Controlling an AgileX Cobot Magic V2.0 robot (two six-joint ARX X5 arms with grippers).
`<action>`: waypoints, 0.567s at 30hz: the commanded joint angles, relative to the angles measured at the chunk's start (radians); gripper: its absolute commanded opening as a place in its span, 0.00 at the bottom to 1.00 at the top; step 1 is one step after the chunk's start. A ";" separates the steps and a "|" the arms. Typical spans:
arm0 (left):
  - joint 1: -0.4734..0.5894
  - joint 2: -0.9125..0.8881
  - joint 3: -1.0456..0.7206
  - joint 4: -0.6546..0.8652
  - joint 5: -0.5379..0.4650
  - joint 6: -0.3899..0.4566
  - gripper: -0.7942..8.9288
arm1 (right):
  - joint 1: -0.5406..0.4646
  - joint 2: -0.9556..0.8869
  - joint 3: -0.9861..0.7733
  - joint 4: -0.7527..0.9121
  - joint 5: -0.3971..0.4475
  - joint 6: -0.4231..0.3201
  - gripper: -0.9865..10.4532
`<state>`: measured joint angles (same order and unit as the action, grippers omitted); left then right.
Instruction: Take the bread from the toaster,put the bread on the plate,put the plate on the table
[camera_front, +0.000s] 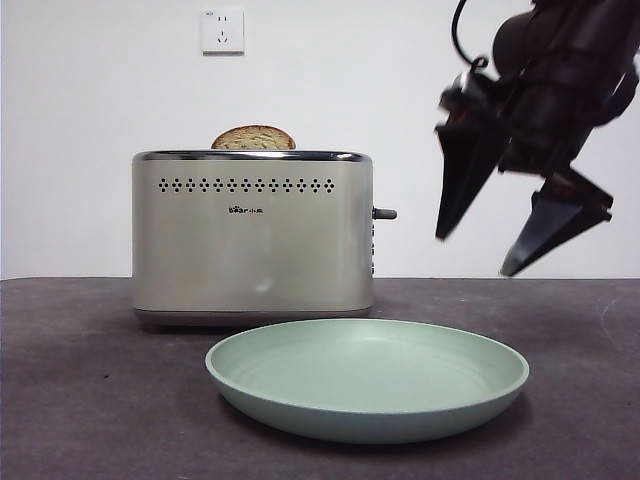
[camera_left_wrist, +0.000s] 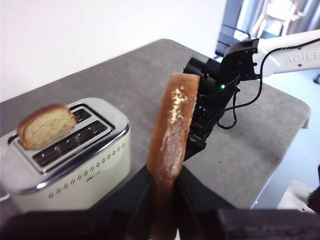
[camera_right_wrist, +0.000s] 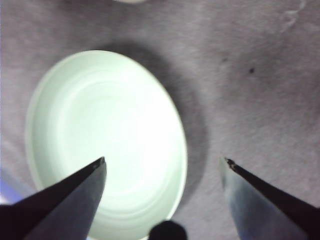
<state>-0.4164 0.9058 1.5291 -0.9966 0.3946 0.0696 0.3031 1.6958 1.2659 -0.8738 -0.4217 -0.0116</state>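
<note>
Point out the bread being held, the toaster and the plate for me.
bread (camera_left_wrist: 172, 127): left wrist view, on its brown crust edge.
toaster (camera_front: 252, 255): front view, middle of its cream front.
plate (camera_front: 370, 415): front view, on its near outer wall.

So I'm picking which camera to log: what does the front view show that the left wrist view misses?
Only the front view shows the plate and a wall socket. Only the left wrist view shows the left gripper shut on the bread, edge-on. Both show the toaster with the second slice in it, the table, and the right gripper, open.
</note>
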 joint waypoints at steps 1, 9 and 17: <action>-0.002 -0.075 -0.084 0.045 -0.011 -0.054 0.07 | 0.013 0.045 -0.001 0.011 0.008 0.004 0.42; -0.002 -0.238 -0.182 0.006 -0.129 -0.085 0.07 | 0.037 0.167 -0.001 0.016 0.009 0.003 0.42; -0.002 -0.321 -0.182 -0.033 -0.201 -0.087 0.07 | 0.062 0.203 -0.001 0.029 0.009 0.006 0.36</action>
<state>-0.4164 0.5919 1.3499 -1.0374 0.2031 -0.0101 0.3588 1.8946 1.2659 -0.8490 -0.4149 -0.0101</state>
